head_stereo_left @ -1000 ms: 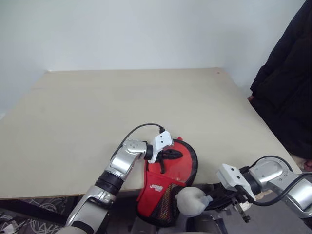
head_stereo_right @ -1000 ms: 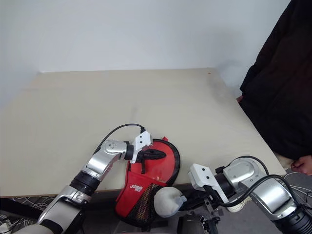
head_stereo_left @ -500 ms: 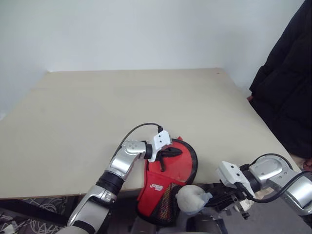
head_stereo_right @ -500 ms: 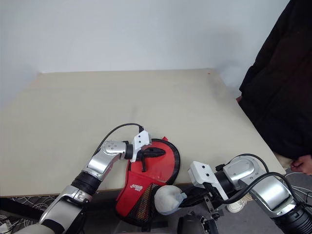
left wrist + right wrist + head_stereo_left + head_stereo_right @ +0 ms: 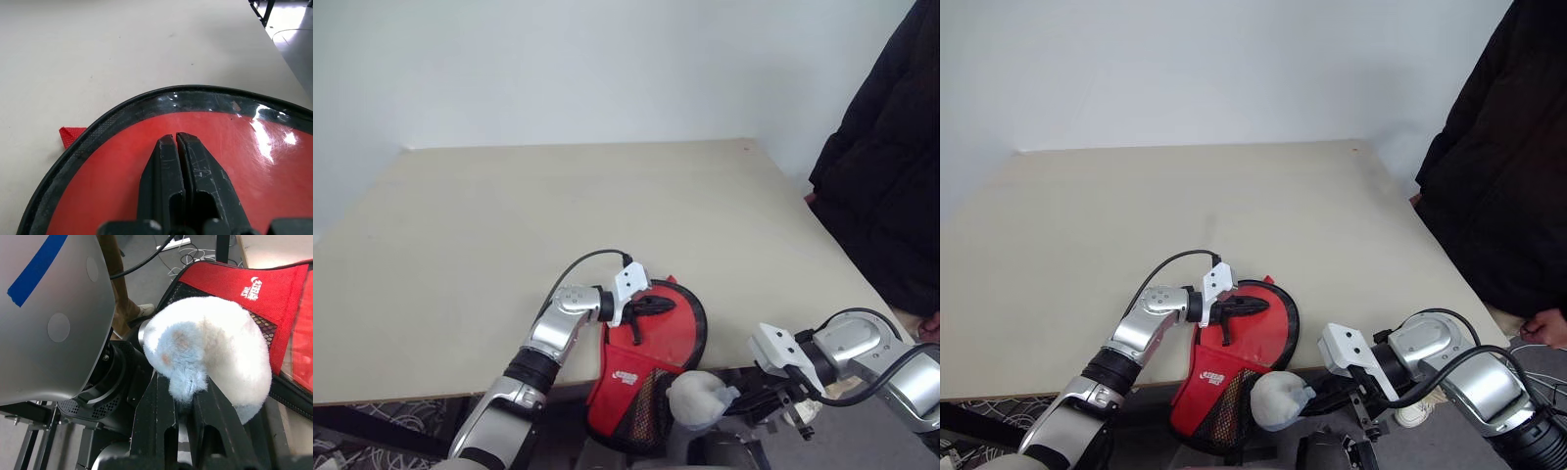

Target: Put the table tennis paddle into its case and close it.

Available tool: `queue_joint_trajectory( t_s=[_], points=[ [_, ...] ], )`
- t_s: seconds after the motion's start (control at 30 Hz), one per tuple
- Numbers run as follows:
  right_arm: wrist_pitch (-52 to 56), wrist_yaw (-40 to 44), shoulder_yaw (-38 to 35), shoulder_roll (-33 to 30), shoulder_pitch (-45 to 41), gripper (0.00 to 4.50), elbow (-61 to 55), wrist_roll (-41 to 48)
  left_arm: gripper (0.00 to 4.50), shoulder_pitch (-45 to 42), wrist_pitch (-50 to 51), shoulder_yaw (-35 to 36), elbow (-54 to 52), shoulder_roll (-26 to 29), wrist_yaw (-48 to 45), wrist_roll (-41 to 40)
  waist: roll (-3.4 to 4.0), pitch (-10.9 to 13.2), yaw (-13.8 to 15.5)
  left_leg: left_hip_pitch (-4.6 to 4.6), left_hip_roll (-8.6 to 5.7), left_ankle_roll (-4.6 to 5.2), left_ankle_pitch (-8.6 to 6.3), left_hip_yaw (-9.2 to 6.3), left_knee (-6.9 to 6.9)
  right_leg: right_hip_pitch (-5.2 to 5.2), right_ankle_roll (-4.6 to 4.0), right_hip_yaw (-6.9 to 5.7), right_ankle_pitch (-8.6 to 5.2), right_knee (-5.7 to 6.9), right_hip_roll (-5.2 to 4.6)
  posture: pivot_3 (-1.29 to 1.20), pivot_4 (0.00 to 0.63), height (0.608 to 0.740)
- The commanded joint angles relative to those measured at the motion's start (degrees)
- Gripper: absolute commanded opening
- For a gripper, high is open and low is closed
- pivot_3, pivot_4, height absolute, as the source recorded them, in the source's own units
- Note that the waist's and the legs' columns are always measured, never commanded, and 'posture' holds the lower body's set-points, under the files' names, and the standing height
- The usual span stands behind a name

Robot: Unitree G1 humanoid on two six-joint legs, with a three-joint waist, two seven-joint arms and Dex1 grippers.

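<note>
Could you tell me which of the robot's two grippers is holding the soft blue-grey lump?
The right gripper: its fingers pinch the lump beyond the table edge. The left gripper is shut empty, resting on the case.

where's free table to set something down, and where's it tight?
Free: the whole table beyond the case, back to the wall and out to both side edges. Tight: the near edge, where the case overhangs under the left gripper, with the right gripper pinching a soft lump beside it.

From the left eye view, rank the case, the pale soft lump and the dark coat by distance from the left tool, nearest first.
1. Case: directly under the left tool, at the table's near edge.
2. Pale soft lump: below the edge, to the right.
3. Dark coat: far right.
</note>
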Motion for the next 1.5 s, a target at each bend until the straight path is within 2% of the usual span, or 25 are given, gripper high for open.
queue_joint_trajectory(
  t_s=[0.03, 0.5, 0.87, 1.07, 1.4, 1.5],
  points=[
    [-0.2, 0.8, -0.4, -0.1, -0.3, 0.02, -1.4, 1.1, 0.0, 2.0, 1.2, -1.5, 3.5, 0.9, -0.4, 2.2, 0.0, 0.0, 0.0, 0.0, 0.0, 0.0, 0.0, 0.0, -0.01, 0.0, 0.0, 0.0, 0.0, 0.0, 0.0, 0.0, 0.0, 0.725],
    [0.6, 3.9, -0.8, -4.4, 7.5, 0.02, -9.7, 5.8, 0.0, 2.1, 1.5, -2.3, 3.0, 1.8, -1.2, 2.9, 0.06, -0.1, 0.1, 0.01, -0.05, 0.0, -0.09, -0.02, -0.06, -0.01, 0.01, 0.08, -0.01, -0.1, -0.05, 0.0, 0.0, 0.725],
    [2.1, 2.7, 1.7, -2.8, 2.9, 0.02, -9.3, 5.0, 0.0, 2.0, 1.6, -2.3, 3.0, 2.2, -1.3, 2.9, 0.08, -0.1, 0.0, 0.01, -0.09, 0.05, -0.14, -0.01, -0.06, -0.01, 0.03, 0.1, -0.02, -0.12, -0.1, 0.0, 0.0, 0.725],
    [3.6, 1.2, 1.3, -2.2, 1.3, 0.02, -9.6, 5.2, 0.0, 1.8, 1.6, -2.3, 3.3, 2.0, -1.0, 2.9, 0.08, -0.1, 0.0, 0.01, -0.08, 0.05, -0.14, -0.01, -0.07, -0.01, 0.03, 0.1, -0.02, -0.12, -0.1, 0.0, 0.0, 0.725],
    [3.5, -0.2, -0.7, -1.1, -2.4, 0.02, -3.8, 3.1, 0.0, 1.3, 1.6, -1.6, 3.9, 2.0, -0.3, 2.8, 0.07, -0.1, 0.0, 0.09, -0.04, 0.05, -0.14, -0.01, -0.06, 0.04, 0.03, 0.09, -0.02, -0.1, -0.08, 0.0, 0.0, 0.725],
    [4.5, -1.5, -0.6, -0.3, -3.8, 0.85, -1.5, 2.3, 0.0, 1.2, 1.5, -1.5, 4.2, 1.9, -0.1, 2.8, 0.06, -0.1, 0.0, 0.16, 0.0, 0.05, -0.14, 0.03, -0.06, 0.06, 0.03, 0.09, -0.02, -0.1, -0.1, 0.0, 0.0, 0.725]
  ],
)
